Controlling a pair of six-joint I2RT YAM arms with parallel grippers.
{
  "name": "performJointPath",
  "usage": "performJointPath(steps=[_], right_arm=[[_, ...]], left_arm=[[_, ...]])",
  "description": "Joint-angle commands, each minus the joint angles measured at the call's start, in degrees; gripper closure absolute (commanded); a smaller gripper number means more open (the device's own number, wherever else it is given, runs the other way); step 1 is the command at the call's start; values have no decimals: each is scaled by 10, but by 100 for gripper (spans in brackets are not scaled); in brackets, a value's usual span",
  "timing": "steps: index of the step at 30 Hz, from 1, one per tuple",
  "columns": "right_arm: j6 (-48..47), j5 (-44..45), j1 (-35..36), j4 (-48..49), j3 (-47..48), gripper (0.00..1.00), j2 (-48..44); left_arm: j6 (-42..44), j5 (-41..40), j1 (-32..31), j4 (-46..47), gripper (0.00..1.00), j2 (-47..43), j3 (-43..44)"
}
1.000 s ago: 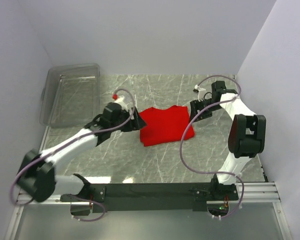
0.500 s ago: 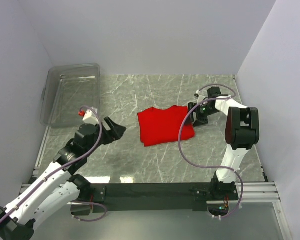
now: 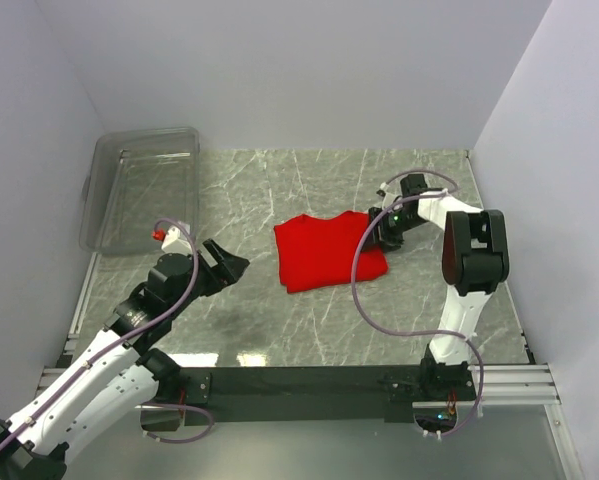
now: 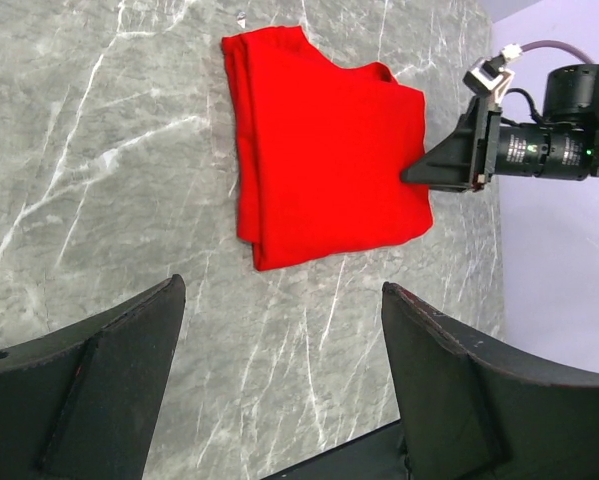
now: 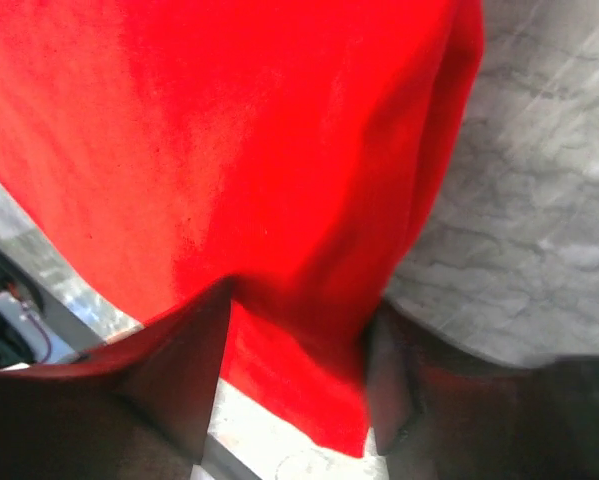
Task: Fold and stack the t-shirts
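Note:
The red t-shirt (image 3: 327, 251) lies folded into a rough square on the grey marble table; its white neck label is hidden. It also shows in the left wrist view (image 4: 324, 150) and fills the right wrist view (image 5: 239, 150). My right gripper (image 3: 379, 228) is low at the shirt's right edge; its jaws stand apart with red cloth between them (image 5: 294, 310). It appears in the left wrist view (image 4: 419, 175) touching that edge. My left gripper (image 3: 234, 266) is open and empty, well left of the shirt, above bare table (image 4: 279, 290).
A clear plastic bin (image 3: 192, 180) stands at the back left, nothing in it. White walls close the left, back and right sides. The black base rail (image 3: 309, 382) runs along the near edge. The right arm's purple cable (image 3: 361, 290) loops beside the shirt.
My left arm pulled back from the shirt's left edge toward the near left, gripper open. My right gripper moved left onto the shirt's right edge.

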Motion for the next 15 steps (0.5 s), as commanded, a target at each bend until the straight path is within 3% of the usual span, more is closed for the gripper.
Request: performJointPath(steps=[1,3,5,6,7,15], right_arm=[[9,30,11,-29,20,48,32],[9,29,11,-36,29,66,41],[9,21,9,-39,37,78,48],[8,15,6,-39,40,93,51],[11,14,6,-43,46,100,53],[8,14,-46,-26,85,100,34]], left_arm=[[-6,-3,0,20,16,1,9],[-6,-1,0,21,16,3,9],[-6,0,0,20,16,3,9],[-6,0,0,20,16,4,9],[-6,0,0,17,16,2,9],[-10,-1,0,10,16,-7,5]])
